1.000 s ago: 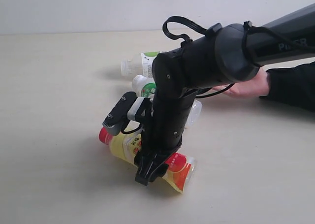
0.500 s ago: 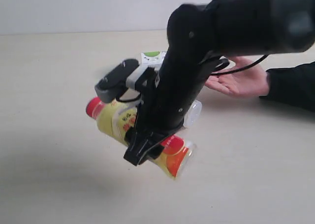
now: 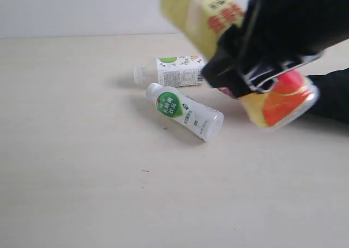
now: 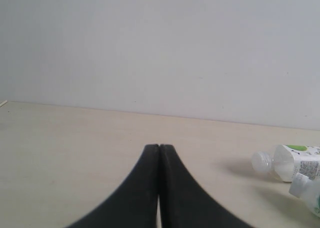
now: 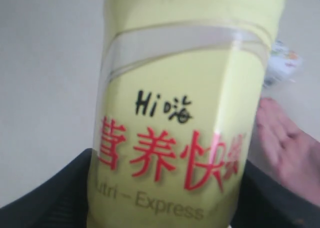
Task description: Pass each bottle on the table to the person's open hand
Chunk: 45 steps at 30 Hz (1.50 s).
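My right gripper (image 3: 256,57) is shut on the yellow-labelled bottle (image 3: 207,16), held tilted in the air at the upper right, blurred. In the right wrist view that yellow bottle (image 5: 185,112) fills the frame between the black fingers (image 5: 55,193), and the person's open hand (image 5: 287,143) lies palm up beyond it. A white bottle with a green round logo (image 3: 185,110) lies on the table (image 3: 82,177). Behind it lies a clear bottle with a white-green label (image 3: 177,71). My left gripper (image 4: 159,148) is shut and empty, well above the table, out of the exterior view.
The person's dark sleeve (image 3: 332,95) rests on the table at the right edge, with the hand hidden behind my arm there. The left wrist view shows the clear bottle (image 4: 287,163) and the white bottle's cap (image 4: 302,188) to one side, and a pale wall behind.
My right gripper has lifted the yellow bottle off the table and swung it up and to the right, toward the hand. The two lying bottles are uncovered.
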Available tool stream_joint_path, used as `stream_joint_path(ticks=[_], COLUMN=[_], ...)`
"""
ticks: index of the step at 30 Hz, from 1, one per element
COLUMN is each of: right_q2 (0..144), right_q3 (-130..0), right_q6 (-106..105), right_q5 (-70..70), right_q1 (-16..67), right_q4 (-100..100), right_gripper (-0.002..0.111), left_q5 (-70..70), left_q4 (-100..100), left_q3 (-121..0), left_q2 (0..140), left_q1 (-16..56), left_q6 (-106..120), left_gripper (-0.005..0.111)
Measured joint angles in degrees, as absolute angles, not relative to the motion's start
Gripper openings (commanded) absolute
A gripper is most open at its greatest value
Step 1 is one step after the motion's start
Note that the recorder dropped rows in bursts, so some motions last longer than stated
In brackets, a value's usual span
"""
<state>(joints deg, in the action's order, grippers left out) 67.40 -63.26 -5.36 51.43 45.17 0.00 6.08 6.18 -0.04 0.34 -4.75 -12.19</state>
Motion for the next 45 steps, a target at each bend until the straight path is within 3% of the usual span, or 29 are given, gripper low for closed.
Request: stream_joint_path(ticks=[11,23,28,36,45], right_q2=[57.3,74.9,84.9,103.4,111.0], right_q3=[-58.4,-58.4,-62.2,-81.1,-82.6], right_q6=[6.8,7.7,6.4,1.9,1.9], right_q5=[59.8,57.5,55.0,61.4,58.6], right_q1=[33.8,17.3,16.2,16.2,16.2], right_q4=[-17.8,-10.1,-5.7,0.9,-0.9], right_gripper=[0.000,0.000,0.000,0.000,0.000], left_q5=[6.1,6.1,6.1,6.1,6.1], left_q4=[6.2,6.2,6.2,6.2,6.2], left_q3=[0.0,0.0,0.0,0.0,0.0], left_q2=[0.3,0.3,0.3,0.3,0.3], left_q1=[-4.7,-4.7,-4.7,-4.7,-4.7], left_q6=[-12.2,-12.2,-12.2,-12.2,-12.2], left_gripper=[0.000,0.000,0.000,0.000,0.000])
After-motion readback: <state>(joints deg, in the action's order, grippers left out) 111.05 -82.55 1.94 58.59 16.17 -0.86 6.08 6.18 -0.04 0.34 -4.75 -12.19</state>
